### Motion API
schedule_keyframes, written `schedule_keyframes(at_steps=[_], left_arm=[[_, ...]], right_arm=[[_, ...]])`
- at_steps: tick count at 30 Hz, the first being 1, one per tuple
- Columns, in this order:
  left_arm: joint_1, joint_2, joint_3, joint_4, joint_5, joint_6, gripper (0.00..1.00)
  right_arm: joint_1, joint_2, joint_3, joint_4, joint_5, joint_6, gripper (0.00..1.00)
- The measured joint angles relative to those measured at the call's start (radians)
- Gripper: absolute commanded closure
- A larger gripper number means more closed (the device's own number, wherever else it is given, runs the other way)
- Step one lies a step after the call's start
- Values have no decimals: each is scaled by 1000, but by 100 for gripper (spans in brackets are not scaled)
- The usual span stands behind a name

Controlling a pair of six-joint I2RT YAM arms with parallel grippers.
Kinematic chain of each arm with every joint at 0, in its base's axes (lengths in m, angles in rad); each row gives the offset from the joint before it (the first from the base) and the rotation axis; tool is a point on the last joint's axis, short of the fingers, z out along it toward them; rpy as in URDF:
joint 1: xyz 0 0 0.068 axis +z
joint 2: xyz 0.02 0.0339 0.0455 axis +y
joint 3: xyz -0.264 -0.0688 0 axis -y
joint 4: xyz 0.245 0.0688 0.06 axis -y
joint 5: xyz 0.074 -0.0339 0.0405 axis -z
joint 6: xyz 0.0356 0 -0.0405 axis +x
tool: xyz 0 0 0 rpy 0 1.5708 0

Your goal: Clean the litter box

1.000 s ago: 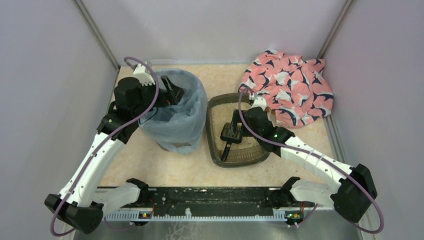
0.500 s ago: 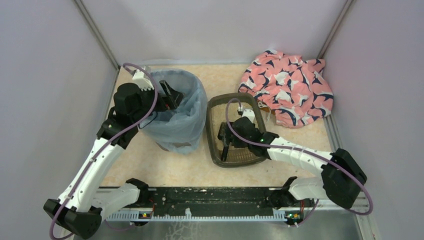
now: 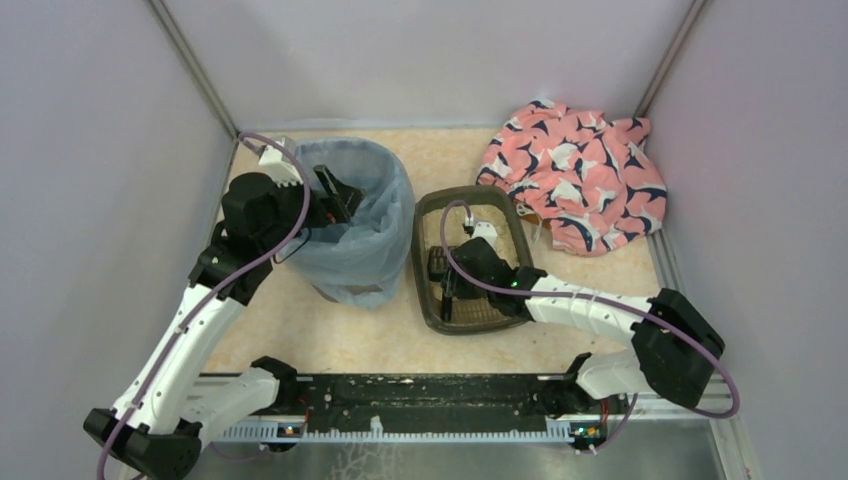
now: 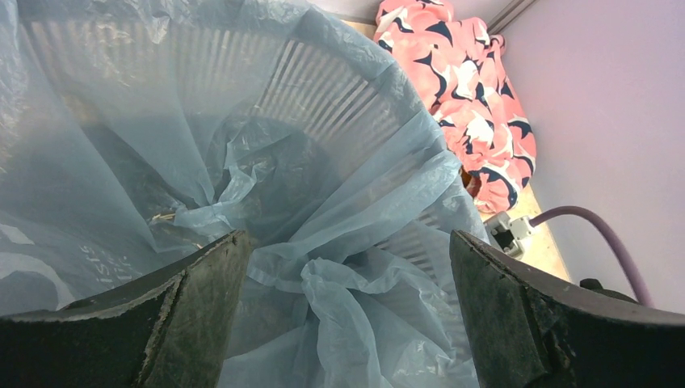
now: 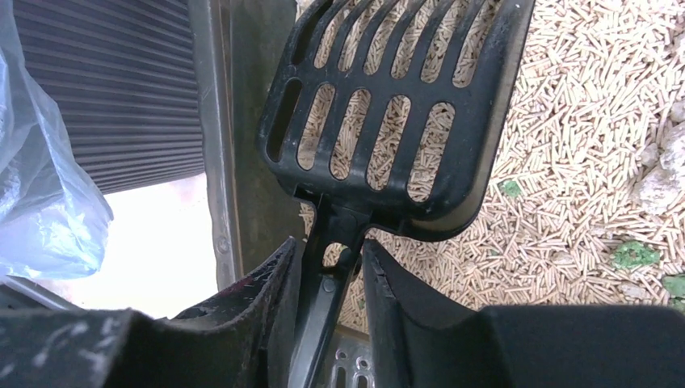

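I'm holding scoop handle clamped in right gripper, blade lying ahead over litter box; left gripper gaping over bin.

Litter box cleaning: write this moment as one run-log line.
left gripper: open at bin | right gripper: shut on scoop | scoop: over litter box
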Motion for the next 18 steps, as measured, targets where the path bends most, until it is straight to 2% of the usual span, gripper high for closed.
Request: schedule_keyframes(at_steps=[4,7,9,11,13,14,16,18], left_arm=[[0,13,0,-5,1,-1,1],[0,15,0,-5,1,-4,1],[0,15,0,-5,1,-7,1],[0,15,0,-6,1,-8,1],[0,14,0,-6,1,-8,1],[0,14,0,-6,1,-9,1],[0,14,0,-6,1,-10,1],[0,14,0,-6,2,-11,1]], right_arm=[[1,-2,0,-1,4,-3,65],[1,-1,0,-1,2,-5,53],[1,5,0,7,-10,-10,52],[1,18,0,24,-27,-13,59],[1,27,-9,45,-50,-14,82],[1,29,-14,49,-56,-16,88],[-2,28,-22,56,-55,-11,97],[-2,22,-22,50,-51,-10,100]])
